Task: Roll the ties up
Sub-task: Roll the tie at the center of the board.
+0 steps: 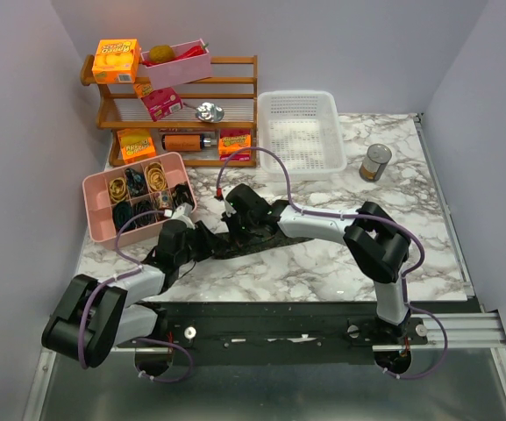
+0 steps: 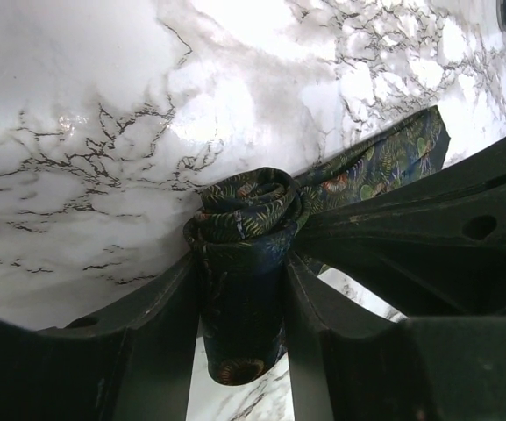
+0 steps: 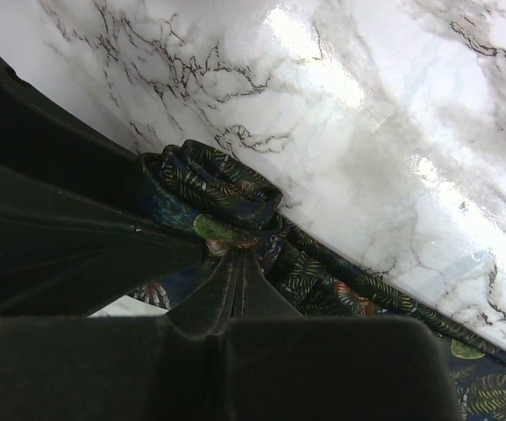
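At the left-centre of the marble table [image 1: 323, 267], the tie [image 2: 248, 210] lies part-rolled, with a tight coil at one end and a flat tail beyond it. My left gripper [image 2: 239, 267] clasps the coil on both sides. My right gripper [image 3: 235, 256] is closed, tips where the tail meets the coil. I judge the tail is left to wind.

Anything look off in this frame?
Yes. On top of the rack the pink bin sits askew, not square to the shelf, and the red box under it leans crooked. The tie roll looks loose and bunched rather than an even coil.
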You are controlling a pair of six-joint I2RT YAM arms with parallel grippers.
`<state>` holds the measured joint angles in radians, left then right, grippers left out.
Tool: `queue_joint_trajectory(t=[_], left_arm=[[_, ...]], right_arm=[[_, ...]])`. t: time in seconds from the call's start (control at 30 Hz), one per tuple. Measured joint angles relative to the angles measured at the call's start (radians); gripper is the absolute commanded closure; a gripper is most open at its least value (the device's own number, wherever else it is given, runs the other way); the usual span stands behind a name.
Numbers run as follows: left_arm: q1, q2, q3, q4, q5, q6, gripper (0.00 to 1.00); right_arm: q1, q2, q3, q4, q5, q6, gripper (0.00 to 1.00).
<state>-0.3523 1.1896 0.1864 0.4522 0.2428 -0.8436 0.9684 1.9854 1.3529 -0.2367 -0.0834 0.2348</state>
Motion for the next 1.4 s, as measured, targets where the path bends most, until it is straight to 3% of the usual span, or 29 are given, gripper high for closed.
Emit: queue_joint_trajectory(t=[0.13, 0.6, 1.07, 1.4], left_arm=[[0.000, -0.009, 0.012, -0.024, 0.000, 0.011, 0.60], [0.000, -0.038, 0.169, -0.359, -0.021, 0.093, 0.64], [0.000, -0.088, 0.341, -0.711, -0.188, 0.158, 0.64], [-0.018, -0.087, 0.399, -0.848, -0.261, 0.188, 0.64]], right_arm=[[0.000, 0.000, 0.000, 0.001, -0.004, 0.000, 0.99], [-0.001, -0.001, 0.000, -0.001, -0.019, 0.002, 0.99], [-0.002, -0.001, 0.001, -0.047, -0.043, 0.001, 0.99], [-0.002, 0.006, 0.055, -0.048, -0.142, 0.026, 0.99]])
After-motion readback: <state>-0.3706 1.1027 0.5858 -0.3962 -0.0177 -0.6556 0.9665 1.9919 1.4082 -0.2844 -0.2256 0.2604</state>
